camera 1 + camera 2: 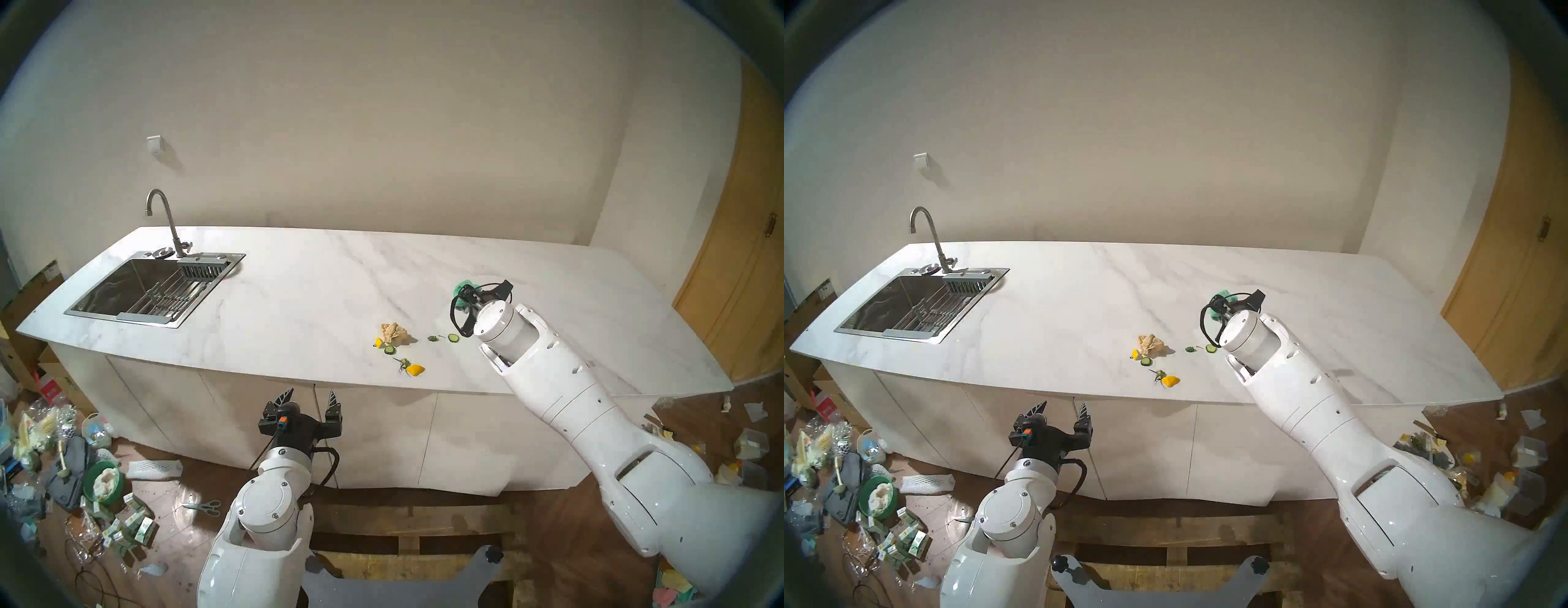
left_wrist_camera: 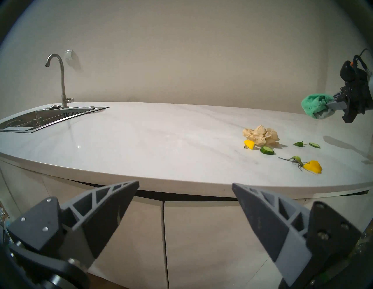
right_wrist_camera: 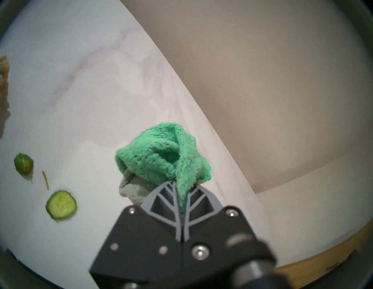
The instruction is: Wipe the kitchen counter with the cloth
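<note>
The right gripper [image 3: 182, 187], a black-bodied tool with grey ribbed fingers [image 3: 161, 196], is clamped tight on the small teal-green fuzzy cloth [image 3: 161, 159] — the fingers meet with a fold of terry pinched between them, and a paler grey patch of the rag bulges out at one side. In the left wrist view the cloth [image 2: 316, 106] hangs at the gripper's tip over the right-hand part of the long white marble-look kitchen counter [image 1: 318, 297]; whether its underside touches the slab I cannot tell. Nearer the front edge and to the left of the cloth lies a scatter of scraps: a crumpled tan-beige paper wad [image 1: 393, 332], with a small yellow wedge [image 1: 377, 342] and a round green cucumber slice [image 1: 389, 350] just beside it, a second cucumber slice [image 3: 61, 204] and a dark green stem end [image 3: 23, 163] closer to the gripper, and a larger yellow piece [image 1: 415, 370] touching a wilted green sprig [image 1: 403, 363] close to the counter's front edge. At the far left end the steel sink [image 1: 140, 314] is set into the slab, with a curved steel faucet [image 1: 163, 220] standing behind it. The left gripper [image 1: 312, 397] hangs in front of the counter — just above counter level, fingers spread wide apart and holding nothing.
</note>
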Available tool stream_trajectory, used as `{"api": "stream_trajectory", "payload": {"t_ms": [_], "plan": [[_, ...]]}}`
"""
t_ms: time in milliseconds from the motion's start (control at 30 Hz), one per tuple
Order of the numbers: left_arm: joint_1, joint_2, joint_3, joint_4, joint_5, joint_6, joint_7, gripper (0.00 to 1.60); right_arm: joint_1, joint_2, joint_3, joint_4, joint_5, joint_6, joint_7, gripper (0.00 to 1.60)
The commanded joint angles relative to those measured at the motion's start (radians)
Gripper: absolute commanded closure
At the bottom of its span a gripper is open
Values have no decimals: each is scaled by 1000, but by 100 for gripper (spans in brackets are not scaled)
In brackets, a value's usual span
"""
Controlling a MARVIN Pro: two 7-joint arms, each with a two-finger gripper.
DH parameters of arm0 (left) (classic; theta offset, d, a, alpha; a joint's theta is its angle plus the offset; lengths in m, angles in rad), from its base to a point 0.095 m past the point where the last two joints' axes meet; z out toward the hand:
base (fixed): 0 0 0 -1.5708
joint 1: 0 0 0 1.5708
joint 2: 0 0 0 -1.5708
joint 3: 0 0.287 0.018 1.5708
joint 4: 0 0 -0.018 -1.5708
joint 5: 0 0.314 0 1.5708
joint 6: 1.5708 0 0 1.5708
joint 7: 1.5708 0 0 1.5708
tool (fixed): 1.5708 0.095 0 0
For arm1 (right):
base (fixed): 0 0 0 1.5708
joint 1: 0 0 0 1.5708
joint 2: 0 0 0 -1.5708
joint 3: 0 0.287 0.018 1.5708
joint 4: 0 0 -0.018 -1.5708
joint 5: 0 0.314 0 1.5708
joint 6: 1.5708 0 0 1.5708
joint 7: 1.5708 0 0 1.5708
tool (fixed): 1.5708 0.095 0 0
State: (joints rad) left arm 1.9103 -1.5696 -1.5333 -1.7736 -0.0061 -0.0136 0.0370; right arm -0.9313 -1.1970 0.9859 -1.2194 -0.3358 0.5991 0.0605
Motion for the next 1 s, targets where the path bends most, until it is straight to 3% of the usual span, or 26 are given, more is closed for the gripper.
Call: {"api": "stream_trajectory", "payload": {"t_ms": [0,100,133,300,667,967], "plan": [[-5,1,3,-28,-2,-5,-5,0,-9,106,-26,-76,-44,35,63,160],[-5,1,3,-28,-2,-5,-5,0,-14,116,-29,-88,-68,43,108,160],[-5,1,3,-29,-2,-5,-5,0,-13,148,-64,-113,-55,60,140,160],[-4,1,2,-30,-3,-5,-6,0,1,149,-131,-103,-94,101,210,160],[-4,1,2,-29,-3,-5,-6,0,14,73,-181,-43,-112,127,206,160],[-5,1,3,-28,-2,-6,-5,0,27,10,-193,1,-94,78,196,160]]}}
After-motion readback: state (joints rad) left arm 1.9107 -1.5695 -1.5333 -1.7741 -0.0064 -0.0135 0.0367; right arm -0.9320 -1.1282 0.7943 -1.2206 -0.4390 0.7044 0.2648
